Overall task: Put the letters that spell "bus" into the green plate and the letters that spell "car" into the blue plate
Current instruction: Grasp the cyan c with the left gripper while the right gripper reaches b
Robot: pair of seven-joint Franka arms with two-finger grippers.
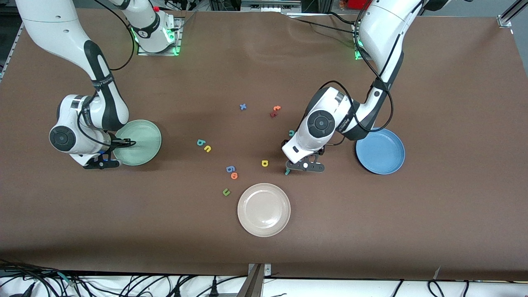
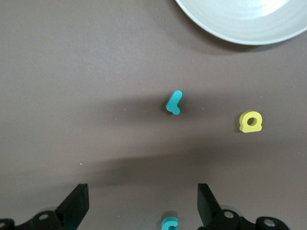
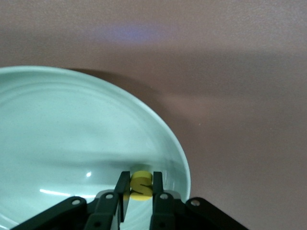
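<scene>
Right gripper (image 3: 136, 203) over green plate (image 1: 152, 138), fingers clamped on yellow s (image 3: 141, 186). Left gripper (image 2: 143, 206) spread wide near teal r (image 2: 174, 102), at 9 o'clock from blue plate (image 1: 395, 142). Risk: r is tilted and may skid aside as fingers close; s may cling to a pad on release.

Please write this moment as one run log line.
right gripper: shut on yellow foam s, over pale green plate | left gripper: open, near teal foam r

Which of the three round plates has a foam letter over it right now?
The pale mint-green plate: the right gripper holds a yellow s over it.
</scene>
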